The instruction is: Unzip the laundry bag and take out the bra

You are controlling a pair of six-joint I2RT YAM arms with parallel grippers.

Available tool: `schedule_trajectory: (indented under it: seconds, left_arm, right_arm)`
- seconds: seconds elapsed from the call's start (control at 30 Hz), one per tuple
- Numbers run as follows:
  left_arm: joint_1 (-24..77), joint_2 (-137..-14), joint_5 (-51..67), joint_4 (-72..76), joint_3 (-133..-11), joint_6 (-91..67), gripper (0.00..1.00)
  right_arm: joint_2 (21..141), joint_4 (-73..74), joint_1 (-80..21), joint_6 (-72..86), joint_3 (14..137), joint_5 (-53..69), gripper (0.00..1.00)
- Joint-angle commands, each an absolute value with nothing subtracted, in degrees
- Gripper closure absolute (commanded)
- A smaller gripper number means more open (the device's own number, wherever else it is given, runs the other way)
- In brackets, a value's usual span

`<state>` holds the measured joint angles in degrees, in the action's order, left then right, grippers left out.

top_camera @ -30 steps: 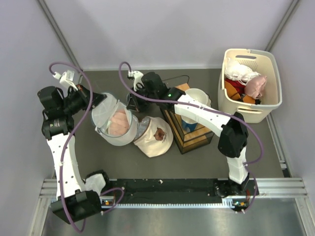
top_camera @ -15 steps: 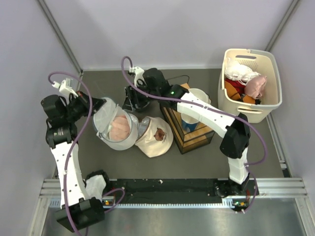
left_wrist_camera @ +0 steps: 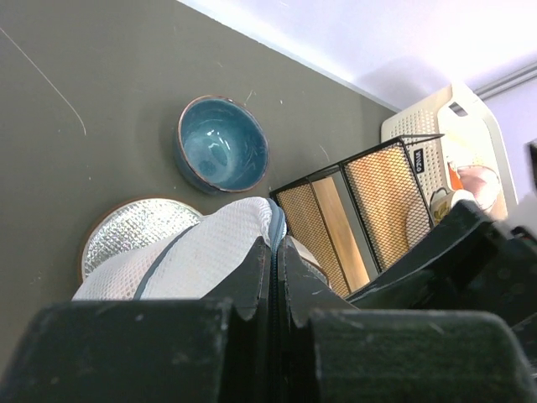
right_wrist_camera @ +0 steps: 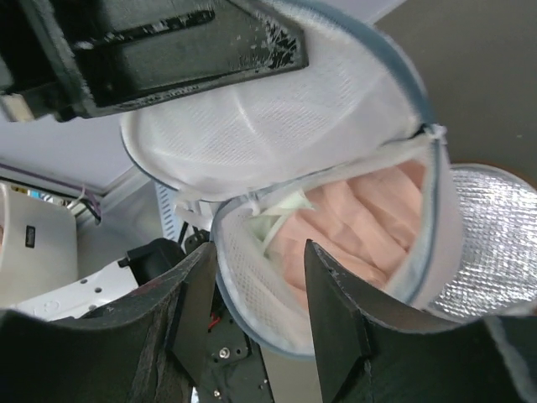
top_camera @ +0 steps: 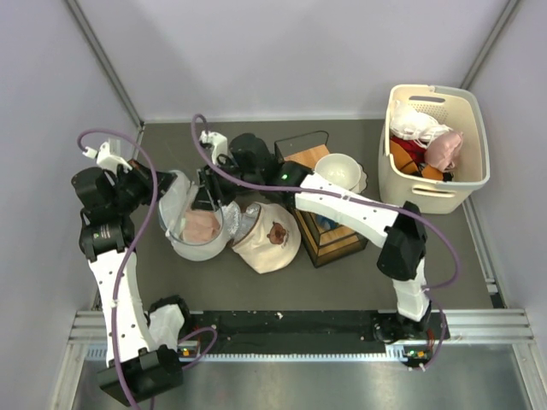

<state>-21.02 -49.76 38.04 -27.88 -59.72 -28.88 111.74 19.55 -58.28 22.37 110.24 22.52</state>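
While left end effector (left_wrist_camera: 274, 252) pinches laundry bag (right_wrist_camera: 277, 126), right end effector (right_wrist_camera: 262, 252) spread; bra (right_wrist_camera: 361, 227) seemingly just ahead.

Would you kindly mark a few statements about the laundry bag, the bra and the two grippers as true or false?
1. The laundry bag is open, its flap lifted, and the bra shows inside. True.
2. The right gripper is shut on the bra. False: it is open at the bag's mouth, gripping nothing.
3. The left gripper is shut on the bag's flap. True.
4. The bra lies in the beige basket. False: it is in the laundry bag; the basket holds other garments.
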Motion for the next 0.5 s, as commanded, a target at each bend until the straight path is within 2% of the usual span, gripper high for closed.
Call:
schedule_trajectory:
  seconds: [0.0,0.1,0.2,0.47]
  left_arm:
    - [-21.3,-49.0,38.7,-23.2,-59.2,-30.8,1.00]
    - [-21.3,-48.9,38.6,-22.8,-58.6,-31.0,1.00]
    - [-21.3,-48.8,38.9,-21.5,-57.3,-32.3,1.00]
    - [-21.3,-49.0,41.7,-16.1,-52.4,-36.8,1.00]
  right_arm:
    - [117.3,15.5,-59.0,24.2,109.7,24.5,0.54]
    - [121.5,14.9,-59.1,24.3,110.4,23.3,0.53]
    - [124.8,14.9,-59.0,23.8,110.7,20.1,0.41]
    - [129.9,14.1,-58.9,20.9,110.3,8.6,0.38]
